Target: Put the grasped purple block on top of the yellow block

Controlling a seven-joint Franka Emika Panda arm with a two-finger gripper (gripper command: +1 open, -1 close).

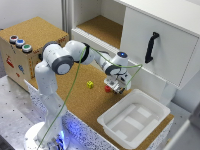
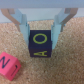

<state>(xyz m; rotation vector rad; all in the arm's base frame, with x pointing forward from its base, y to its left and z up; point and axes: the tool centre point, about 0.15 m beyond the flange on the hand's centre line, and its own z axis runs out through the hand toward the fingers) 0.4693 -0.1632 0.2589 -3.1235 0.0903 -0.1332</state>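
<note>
My gripper (image 1: pixel 118 89) is shut on the purple block (image 2: pixel 40 45), a dark cube with yellow letters, held between the two fingers (image 2: pixel 25 27) just above the cork surface. In the exterior view the purple block is mostly hidden by the gripper. The yellow block (image 1: pixel 90 84) is a tiny yellow-green cube on the cork, some way to the exterior view's left of the gripper. It is out of the wrist view.
A small red block (image 1: pixel 107 89) (image 2: pixel 8 65) lies on the cork right beside the gripper, between it and the yellow block. A white tray (image 1: pixel 107 121) stands in front of the gripper, toward the exterior view's right. A white cabinet (image 1: pixel 165 45) with a black handle stands behind.
</note>
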